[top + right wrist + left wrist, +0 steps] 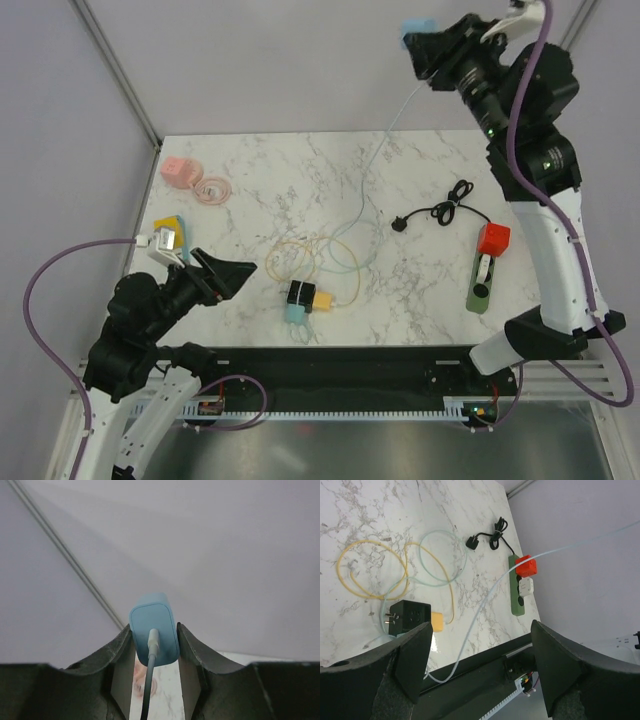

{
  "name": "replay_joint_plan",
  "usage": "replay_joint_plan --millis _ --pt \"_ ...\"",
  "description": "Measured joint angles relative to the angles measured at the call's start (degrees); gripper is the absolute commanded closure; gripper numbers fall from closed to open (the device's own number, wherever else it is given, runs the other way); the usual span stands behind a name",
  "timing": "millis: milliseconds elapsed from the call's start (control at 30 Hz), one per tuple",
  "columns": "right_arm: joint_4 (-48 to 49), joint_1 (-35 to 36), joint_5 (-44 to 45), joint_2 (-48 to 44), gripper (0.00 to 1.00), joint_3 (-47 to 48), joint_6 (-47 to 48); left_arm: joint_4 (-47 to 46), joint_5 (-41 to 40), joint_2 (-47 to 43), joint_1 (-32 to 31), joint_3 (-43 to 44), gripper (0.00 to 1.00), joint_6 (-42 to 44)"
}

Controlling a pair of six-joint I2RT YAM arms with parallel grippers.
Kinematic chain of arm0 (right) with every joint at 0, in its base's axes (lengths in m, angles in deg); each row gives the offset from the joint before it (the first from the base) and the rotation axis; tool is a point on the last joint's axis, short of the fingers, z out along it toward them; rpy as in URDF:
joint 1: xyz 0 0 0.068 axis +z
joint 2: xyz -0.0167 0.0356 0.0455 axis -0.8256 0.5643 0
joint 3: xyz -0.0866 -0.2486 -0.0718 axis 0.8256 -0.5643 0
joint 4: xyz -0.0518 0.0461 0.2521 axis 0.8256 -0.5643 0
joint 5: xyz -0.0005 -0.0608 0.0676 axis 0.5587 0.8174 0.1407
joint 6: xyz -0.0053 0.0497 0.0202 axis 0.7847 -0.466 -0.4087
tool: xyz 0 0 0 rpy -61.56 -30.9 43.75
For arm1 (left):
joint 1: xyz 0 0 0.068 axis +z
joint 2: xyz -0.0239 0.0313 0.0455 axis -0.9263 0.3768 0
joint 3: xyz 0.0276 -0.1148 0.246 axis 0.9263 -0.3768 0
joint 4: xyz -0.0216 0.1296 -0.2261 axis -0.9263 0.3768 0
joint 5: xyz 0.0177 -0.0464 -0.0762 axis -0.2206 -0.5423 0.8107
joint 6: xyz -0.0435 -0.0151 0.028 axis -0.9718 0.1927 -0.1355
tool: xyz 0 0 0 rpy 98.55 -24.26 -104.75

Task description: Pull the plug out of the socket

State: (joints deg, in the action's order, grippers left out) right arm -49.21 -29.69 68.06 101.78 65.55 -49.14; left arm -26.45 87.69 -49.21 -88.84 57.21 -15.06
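Right gripper clamped on blue plug, held high above the far side of the table, well apart from black socket block. Left gripper wide open, empty, hovering by the near edge. Block lying loose, touching a yellow plug. Risks: pale cable hanging slack from blue plug across the marble. Any lift could pull it taut, drag the loose block, snag the yellow cord loops, or tug the plug out of the fingers. Can't tell where its far end goes.
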Motion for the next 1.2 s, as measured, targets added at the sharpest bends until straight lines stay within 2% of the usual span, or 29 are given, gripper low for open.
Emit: replay_joint_plan --millis 67,167,233,333,533,633,767,900,967,1100,1200 --pt "1.14 -4.90 -2.36 3.41 1.00 6.56 -3.10 0.92 0.00 0.00 0.00 0.00 0.13 0.22" --pt "3.30 -14.03 -6.01 7.15 1.00 10.21 -7.78 1.62 0.59 -0.04 0.00 -0.07 0.07 0.39" --pt "5.57 -19.37 -9.27 8.83 1.00 8.44 -11.37 1.49 1.97 -0.02 0.00 -0.55 0.05 0.66" --pt "8.46 -23.63 -11.78 9.38 1.00 0.44 -15.17 0.79 6.69 1.88 0.00 -2.23 0.04 1.79" --pt "9.09 -24.74 -15.19 14.16 1.00 -6.14 -17.59 -5.29 16.50 10.56 -0.11 -8.17 0.00 4.24" --pt "10.14 -24.72 -16.81 14.12 1.00 -10.47 -17.75 -9.97 17.55 13.99 -2.12 -10.95 0.00 4.90" --pt "11.26 -24.90 -17.94 12.04 1.00 -16.37 -17.42 -17.84 14.86 20.76 -10.34 -13.51 0.00 5.31" --pt "11.91 -25.44 -19.12 7.87 1.00 -21.27 -17.11 -24.70 7.78 34.14 -21.38 -12.41 0.01 6.21" --pt "12.66 -25.46 -19.74 5.57 1.00 -22.80 -17.07 -27.67 5.29 43.21 -23.58 -11.21 0.02 6.45" --pt "14.95 -26.18 -21.77 1.29 1.00 -24.35 -17.14 -32.17 2.47 55.56 -25.24 -8.66 0.03 6.51" --pt "16.37 -27.10 -22.64 -1.33 1.00 -25.24 -17.20 -34.99 2.05 60.87 -26.75 -7.08 0.14 6.38"
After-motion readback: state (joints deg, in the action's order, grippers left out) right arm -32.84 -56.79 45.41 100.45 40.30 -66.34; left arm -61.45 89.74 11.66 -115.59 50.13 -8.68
